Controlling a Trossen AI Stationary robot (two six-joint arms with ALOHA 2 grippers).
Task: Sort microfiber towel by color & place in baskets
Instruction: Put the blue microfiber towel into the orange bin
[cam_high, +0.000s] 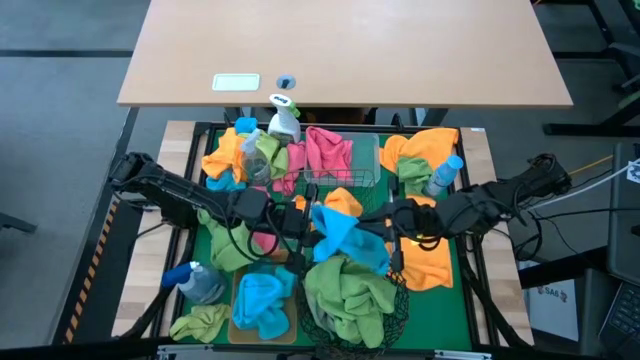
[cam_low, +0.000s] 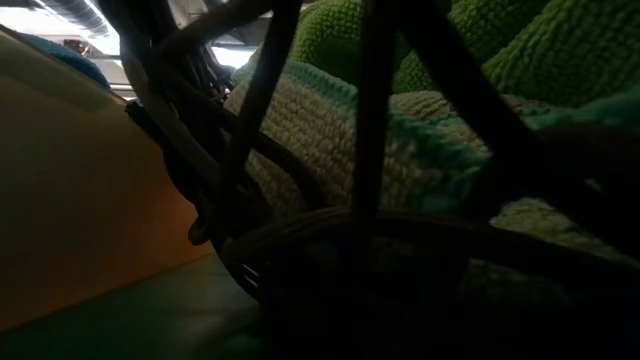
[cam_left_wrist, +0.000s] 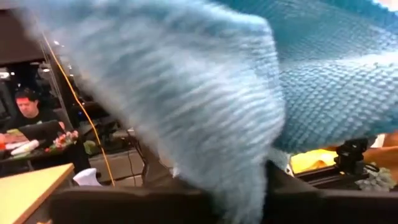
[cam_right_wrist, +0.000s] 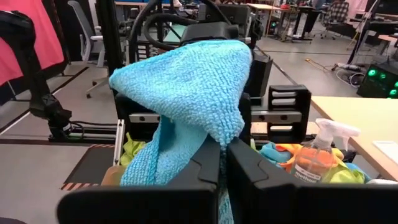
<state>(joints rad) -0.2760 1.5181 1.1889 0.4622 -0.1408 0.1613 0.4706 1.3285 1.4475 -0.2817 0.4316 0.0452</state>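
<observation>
I have the blue towel (cam_high: 340, 232) at the centre of the high frame, lifted between both arms. My right gripper (cam_right_wrist: 222, 163) is pinched tight on a fold of it. My left gripper (cam_high: 297, 222) sits against the cloth, and it has closed on it. The towel is light, limp and draping, not slippery; a bunched edge is the best hold. The tan bin (cam_high: 238, 300) with blue towels lies lower left.
</observation>
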